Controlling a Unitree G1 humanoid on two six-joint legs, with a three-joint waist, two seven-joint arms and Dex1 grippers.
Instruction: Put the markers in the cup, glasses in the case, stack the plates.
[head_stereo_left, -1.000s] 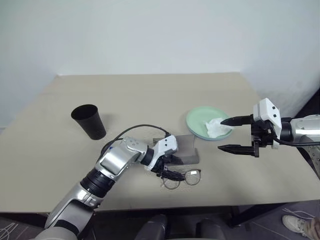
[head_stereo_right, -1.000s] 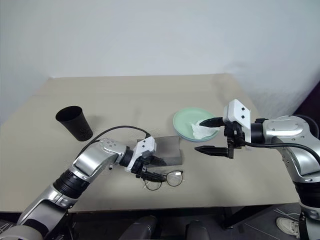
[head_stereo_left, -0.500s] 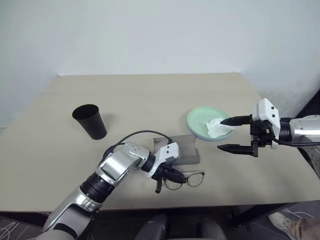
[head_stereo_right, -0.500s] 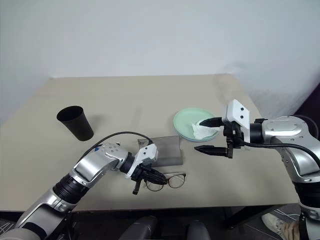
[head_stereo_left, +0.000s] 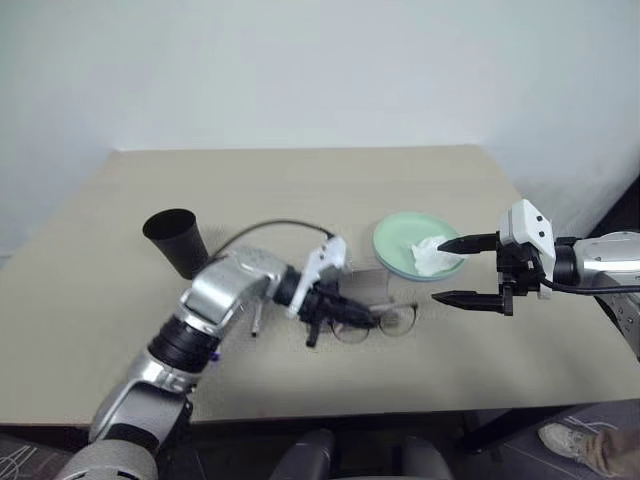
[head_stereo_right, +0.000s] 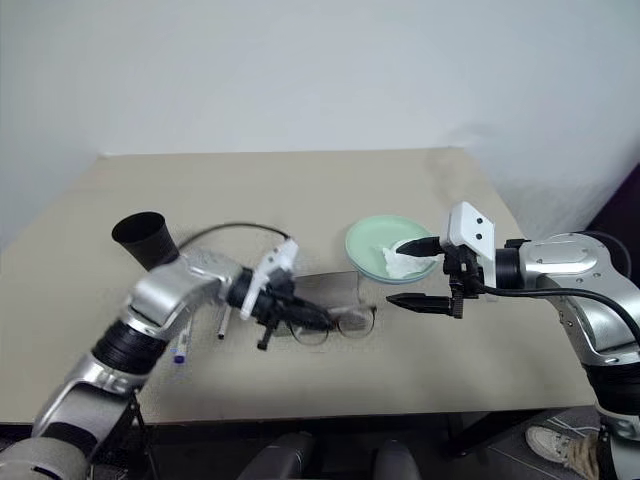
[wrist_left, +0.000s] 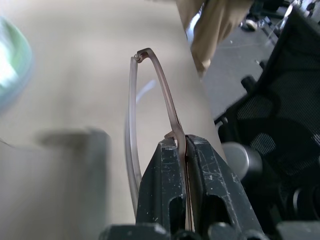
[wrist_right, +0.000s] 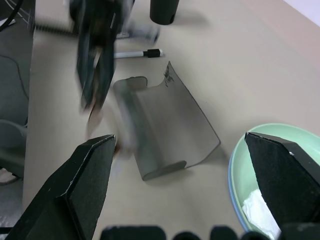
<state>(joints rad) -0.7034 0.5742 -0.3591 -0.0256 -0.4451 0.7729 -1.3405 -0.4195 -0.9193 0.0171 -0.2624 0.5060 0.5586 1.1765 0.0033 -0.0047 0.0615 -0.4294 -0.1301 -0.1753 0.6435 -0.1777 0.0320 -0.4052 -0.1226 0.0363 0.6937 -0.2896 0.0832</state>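
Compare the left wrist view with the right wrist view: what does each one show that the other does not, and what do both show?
Left wrist view alone: the left gripper shut on a temple arm of the glasses, close up, with the table edge and a black chair beyond it.

Right wrist view alone: the open right gripper, the cup, and a marker lying on the table.

Both: the grey case, the green plate and the beige table.

We see the markers (head_stereo_right: 222, 323) half hidden behind the left arm; the blue plate's (wrist_right: 231, 176) rim barely peeks under the green plate (head_stereo_left: 392, 243); the glasses (wrist_right: 102, 117) blur.
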